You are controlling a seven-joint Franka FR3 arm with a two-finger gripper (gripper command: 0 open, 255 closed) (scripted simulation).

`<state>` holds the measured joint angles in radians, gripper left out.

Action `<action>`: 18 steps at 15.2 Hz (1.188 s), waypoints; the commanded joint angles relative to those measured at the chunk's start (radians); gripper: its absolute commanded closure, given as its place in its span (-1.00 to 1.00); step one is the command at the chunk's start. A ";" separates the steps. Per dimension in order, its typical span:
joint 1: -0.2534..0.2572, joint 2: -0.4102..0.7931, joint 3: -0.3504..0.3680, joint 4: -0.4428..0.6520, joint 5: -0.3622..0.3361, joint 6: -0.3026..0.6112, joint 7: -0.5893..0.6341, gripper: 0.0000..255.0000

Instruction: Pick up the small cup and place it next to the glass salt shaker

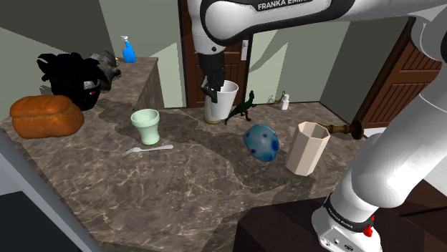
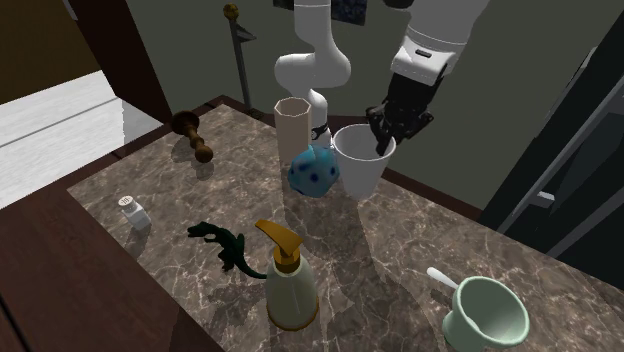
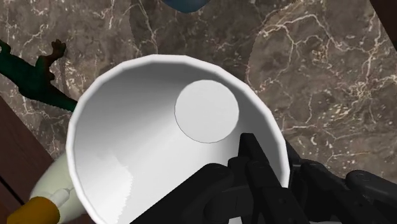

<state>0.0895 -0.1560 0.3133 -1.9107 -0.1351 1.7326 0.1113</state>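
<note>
- The gripper (image 2: 385, 133) is pinching the white cup (image 2: 360, 160) at its rim, right of centre in the second exterior view. One finger (image 3: 253, 162) is reaching down inside the wall while the other is pressing on it from outside.
- The cup is looking as if it is hanging clear of the brown veined counter (image 1: 179, 193), in the upper middle of the shoulder view. In the wrist view the soap dispenser (image 3: 48, 191), cream-bodied with an orange pump, is peeking out from beneath the cup's rim.
- The cup is showing a smooth, plain white surface, a wide round mouth and walls tapering to a small flat base. Its material is not plainly showing.
- Being empty and thin-walled, it is probably behaving as a light, stiff thing. The slick wall is likely giving the pads little friction, so a one-sided rim pinch is risking a swing or a slow slip during any quick move.
- The mouth is looking too wide for the fingers to span, so the rim is seeming the sensible place to grip.
- The salt shaker (image 2: 132, 210), a small pale body under a grey cap, is standing at the left of the second exterior view, well apart from the cup.
- A green dinosaur toy (image 2: 225, 243) is lying between shaker and dispenser, crowding that side.
- A blue spotted egg (image 2: 314, 172) is sitting just beside the cup, with a beige faceted tumbler (image 2: 294, 122) behind it.
</note>
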 commanded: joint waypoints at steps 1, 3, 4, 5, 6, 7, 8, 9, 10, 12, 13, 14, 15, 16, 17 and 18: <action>-0.001 0.000 -0.001 0.028 0.000 -0.027 -0.006 1.00; -0.001 0.002 -0.001 0.053 0.000 -0.050 -0.010 1.00; -0.010 -0.020 -0.017 0.028 0.003 -0.043 -0.035 1.00; -0.019 -0.041 -0.032 0.005 0.006 -0.037 -0.060 1.00; -0.028 -0.061 -0.048 -0.017 0.008 -0.030 -0.084 1.00; -0.036 -0.080 -0.064 -0.037 0.009 -0.024 -0.109 1.00; -0.045 -0.098 -0.080 -0.057 0.009 -0.019 -0.134 1.00; -0.053 -0.115 -0.097 -0.075 0.008 -0.013 -0.158 1.00; -0.061 -0.131 -0.113 -0.092 0.006 -0.008 -0.183 1.00; -0.078 -0.159 -0.147 -0.123 0.002 0.002 -0.231 1.00; -0.086 -0.172 -0.164 -0.137 -0.001 0.007 -0.255 1.00; -0.094 -0.184 -0.181 -0.149 -0.005 0.011 -0.279 1.00; -0.103 -0.194 -0.198 -0.160 -0.009 0.016 -0.303 1.00; -0.112 -0.204 -0.215 -0.171 -0.014 0.021 -0.327 1.00; -0.120 -0.212 -0.233 -0.180 -0.018 0.025 -0.351 1.00; -0.129 -0.220 -0.250 -0.188 -0.023 0.030 -0.375 1.00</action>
<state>-0.0314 -0.3721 0.0788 -2.1006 -0.1538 1.7638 -0.2399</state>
